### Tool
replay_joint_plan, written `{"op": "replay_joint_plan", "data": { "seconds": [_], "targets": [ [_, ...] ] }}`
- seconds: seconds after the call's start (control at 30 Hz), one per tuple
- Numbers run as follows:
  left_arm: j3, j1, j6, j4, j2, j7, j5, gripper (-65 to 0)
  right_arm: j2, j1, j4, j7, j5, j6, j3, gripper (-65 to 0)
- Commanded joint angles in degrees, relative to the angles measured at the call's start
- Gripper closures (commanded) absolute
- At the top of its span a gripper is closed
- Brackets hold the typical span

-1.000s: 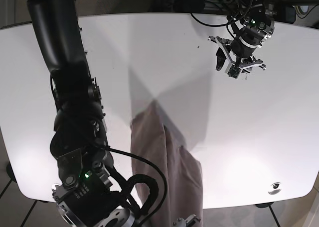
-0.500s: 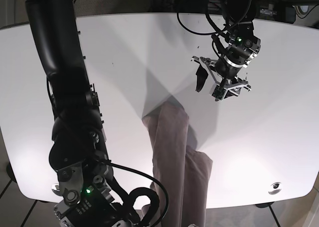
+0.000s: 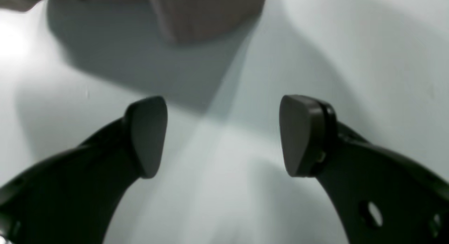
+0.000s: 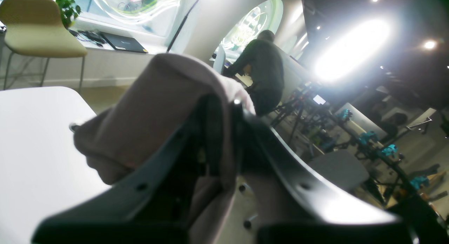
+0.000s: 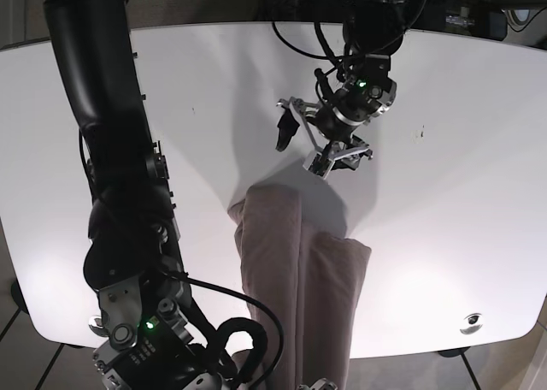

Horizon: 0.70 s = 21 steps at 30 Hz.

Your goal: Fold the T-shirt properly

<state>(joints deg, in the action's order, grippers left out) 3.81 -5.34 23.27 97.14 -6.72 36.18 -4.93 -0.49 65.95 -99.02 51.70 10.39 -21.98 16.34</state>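
From the base view I see the T-shirt (image 5: 299,279), a dusty pink bundle, hanging in long lengthwise folds above the white table (image 5: 461,193); it runs from about the table's middle down past the near edge and out of the bottom of the frame. My left gripper (image 5: 301,149) hangs over the table just beyond the shirt's far end, its jaws spread apart; I cannot tell from here whether it touches the surface.

The left wrist view gives me what the base view cannot: the two dark fingertips (image 3: 147,135) stand wide apart with only bare table (image 3: 368,54) between them, and the shirt's far end (image 3: 207,12) sits blurred at the top of the frame, ahead of the tips and clear of them.

My right gripper barely shows in the base view, where only the bulky dark arm (image 5: 120,202) fills the left side and the jaws sit at the very bottom edge; the right wrist view settles it: the right gripper (image 4: 224,124) is clamped on a fold of pink cloth (image 4: 154,107) that drapes over the fingers. That view alone also shows the room beyond the table: a yellow chair (image 4: 31,30), and a person in dark clothing (image 4: 265,68) with their back turned.
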Motion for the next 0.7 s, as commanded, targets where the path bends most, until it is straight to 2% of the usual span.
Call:
{"op": "replay_joint_plan", "data": {
  "seconds": [0.03, 0.13, 0.27, 0.43, 0.5, 0.57, 0.7],
  "targets": [
    [1.15, 1.87, -3.18, -1.45, -0.88, -5.46, 0.58, -46.7, -0.08, 2.13, -0.54, -1.64, -0.33, 0.48, -0.38, -2.1],
    [6.08, 1.70, -10.48, -5.76, -0.80, -15.04, 0.23, -47.2, 0.01, 2.05, -0.54, -1.64, -0.33, 0.39, -0.38, -2.1],
    [13.28, 0.64, -25.86, -13.67, -0.44, -28.40, 0.14, -47.2, 0.01, 2.05, -0.54, -1.64, -0.33, 0.13, -0.38, -2.1],
    [14.69, 0.90, -36.06, -20.53, -0.36, -37.02, 0.14, -47.2, 0.01, 2.05, -0.54, -1.64, -0.33, 0.13, -0.38, -2.1],
    [14.43, 1.70, -37.64, -22.20, -0.27, -38.78, 0.14, -47.2, 0.01, 2.05, -0.54, -1.64, -0.33, 0.13, -0.38, -2.1],
    [14.60, 3.81, -37.64, -22.81, 1.93, -38.51, 0.58, -47.2, 0.01, 2.05, -0.54, -1.64, -0.33, 0.13, -0.38, -2.1],
    [14.60, 7.59, -35.62, -26.86, 2.46, -38.43, 0.58, -47.2, 0.01, 2.05, -0.63, -1.64, -0.33, 0.13, -0.38, -2.1]
  ]
}}
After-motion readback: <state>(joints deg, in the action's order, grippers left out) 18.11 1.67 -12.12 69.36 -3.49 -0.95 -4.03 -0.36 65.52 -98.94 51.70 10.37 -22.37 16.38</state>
